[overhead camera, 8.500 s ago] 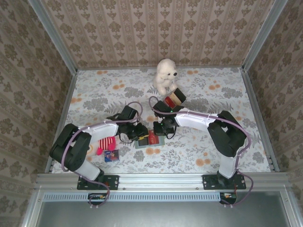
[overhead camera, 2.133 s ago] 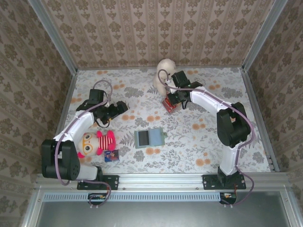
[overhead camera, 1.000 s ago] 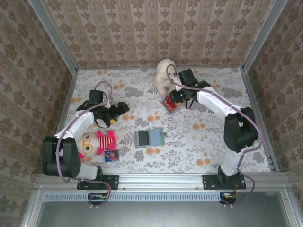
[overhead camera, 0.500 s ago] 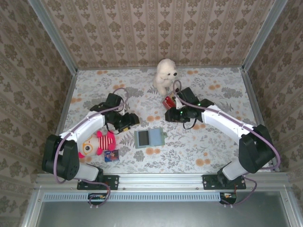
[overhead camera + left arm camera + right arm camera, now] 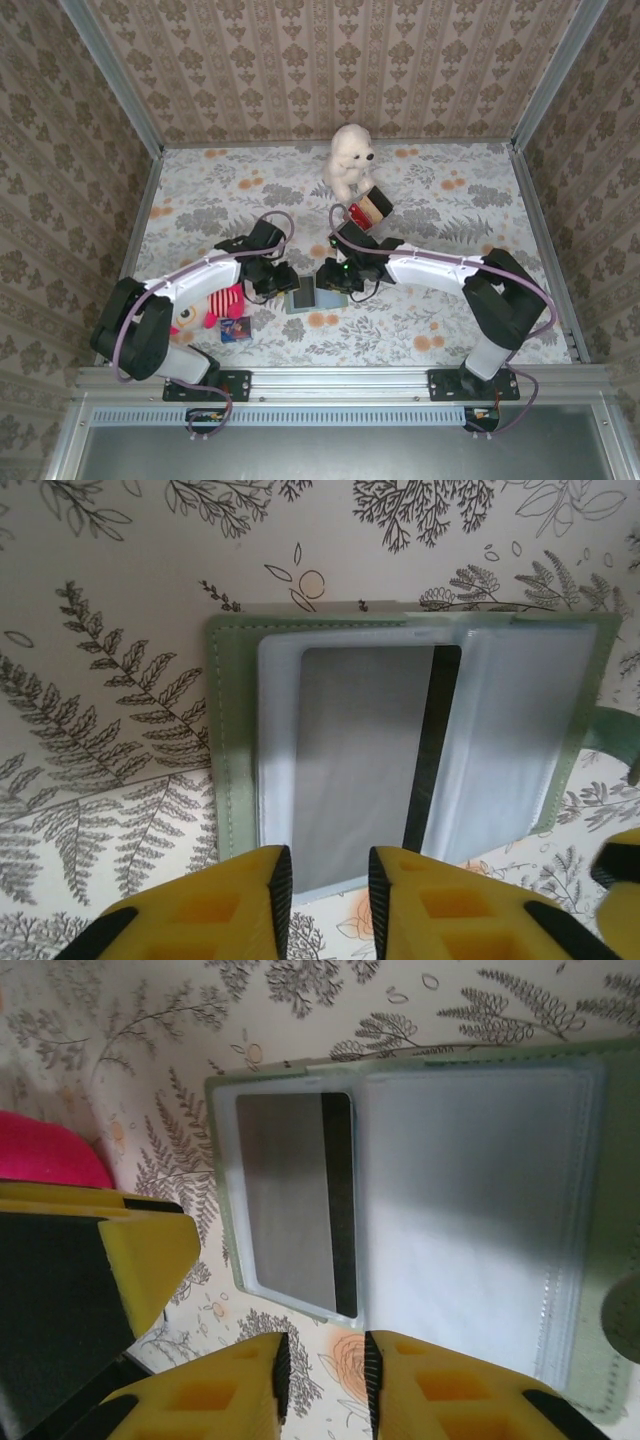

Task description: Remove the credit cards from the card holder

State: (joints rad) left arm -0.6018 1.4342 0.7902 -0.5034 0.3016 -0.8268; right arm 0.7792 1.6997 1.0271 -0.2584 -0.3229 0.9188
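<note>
card holder: lies open and flat on the surface, about 6 o'clock from the white plush, pockets facing up.
card inside: I see one grey card with a black stripe, tucked under a clear sleeve in one half of the holder.
other half: cloudy pale sleeve, and I can't tell if anything sits under it.
left pincer: at the holder's 9 o'clock edge, fingers almost together with a slim gap, pinching nothing.
right pincer: at the holder's 1 o'clock edge, same narrow gap, nothing between the fingers.
done: holder is opened and both arms are over it.
left: I judge the grey card has yet to be pulled; how many are already out I can't tell.
</note>
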